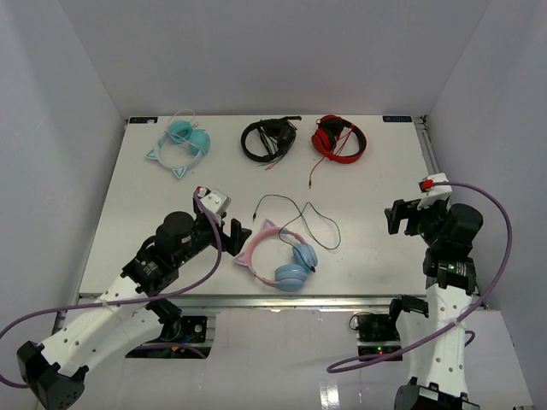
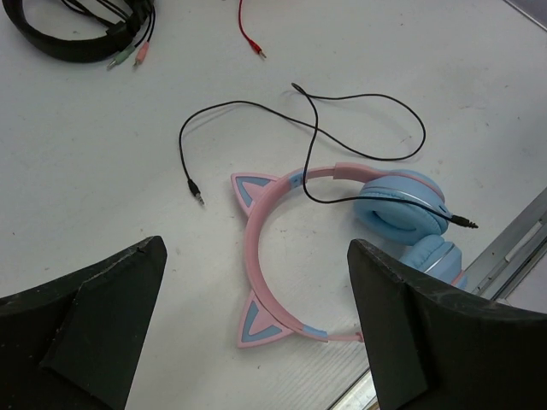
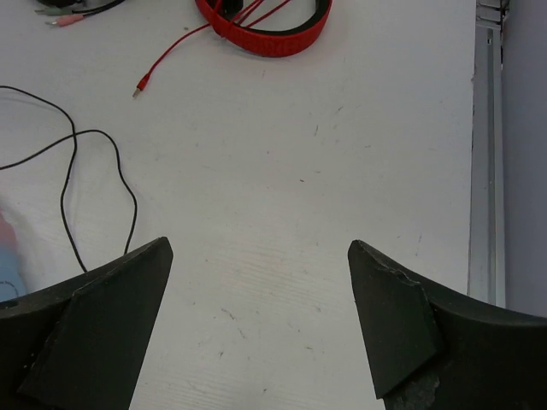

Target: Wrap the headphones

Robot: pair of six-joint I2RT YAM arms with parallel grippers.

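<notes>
my left gripper (image 1: pixel 232 237) and right gripper (image 1: pixel 403 215) both spread wide, empty | headphones (image 1: pixel 291 275) flat at the desk's (image 1: pixel 376 179) near edge, right beside my left gripper | worry: thin loose cable (image 2: pixel 182 141) slips my pinch, or tugging drags everything off

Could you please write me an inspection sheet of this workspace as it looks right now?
Surface: white table, lightly scuffed.
Job's things: headphones with a pink cat-ear band and blue cups, lying flat near the front edge, unwrapped.
Clutter: teal headphones, black headphones and red headphones in a row at the far edge.
Grippers: left gripper open, above the pink band; right gripper open, over bare table.
Cables: thin black cable sprawled loose, crossing the band; red lead trailing from the red set; purple arm cables.
Surroundings: white walls; metal rail along the near edge.
</notes>
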